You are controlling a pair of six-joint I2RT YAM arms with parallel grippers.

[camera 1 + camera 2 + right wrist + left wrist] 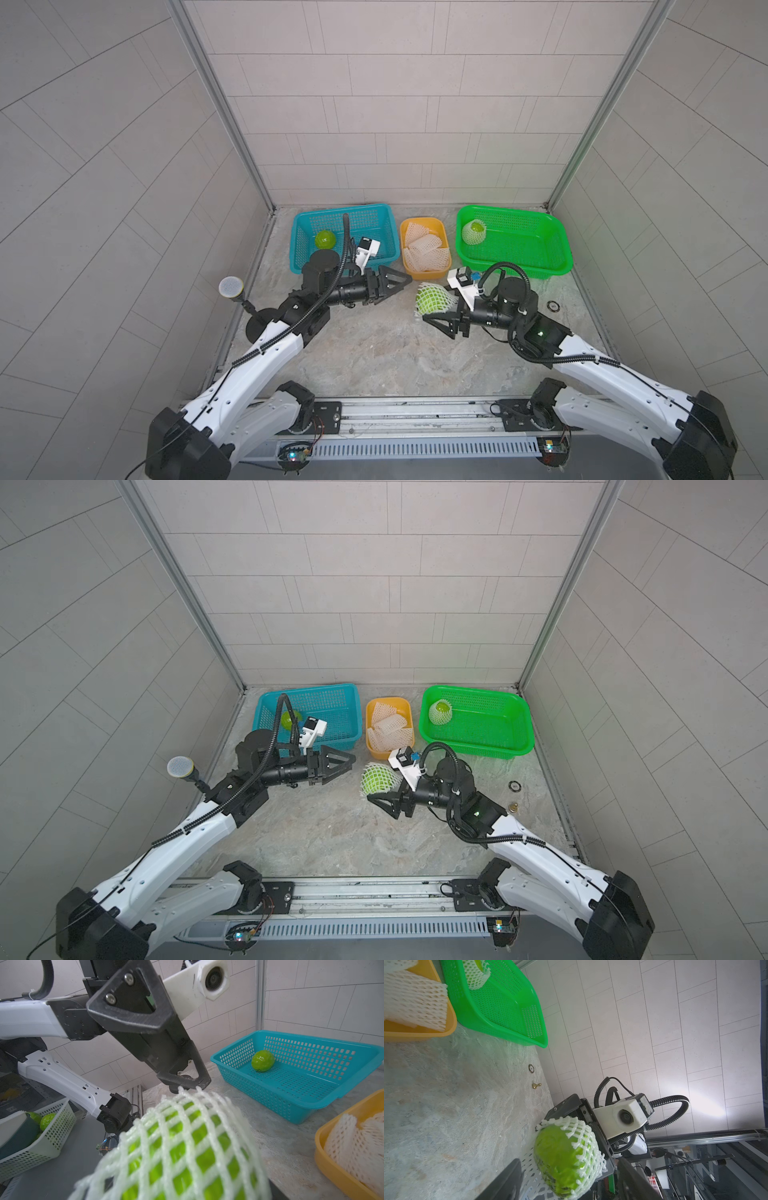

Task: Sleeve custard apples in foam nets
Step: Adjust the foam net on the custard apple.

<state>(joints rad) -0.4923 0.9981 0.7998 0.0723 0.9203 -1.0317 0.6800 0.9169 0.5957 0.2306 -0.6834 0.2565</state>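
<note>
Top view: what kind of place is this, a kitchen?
Probably a robot practice booth, not a kitchen: a left arm and right arm on a rail, bare tiled walls around the table, and foam nets piled in an orange basket.

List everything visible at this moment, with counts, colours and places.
bare custard apple: one, bright green, in blue basket
netted custard apples: two, green under white mesh; one in green basket, other between right gripper's jaws
loose foam nets: several, white, piled in yellow tray
blue basket: one, back left of table
yellow tray: one, back centre
green basket: one, back right
black ring: one, on table, right side
brass knob: one, near the ring
microphone: one, grey mesh head, left edge
left gripper: black, open, empty
right gripper: black, closed on a netted apple
</note>
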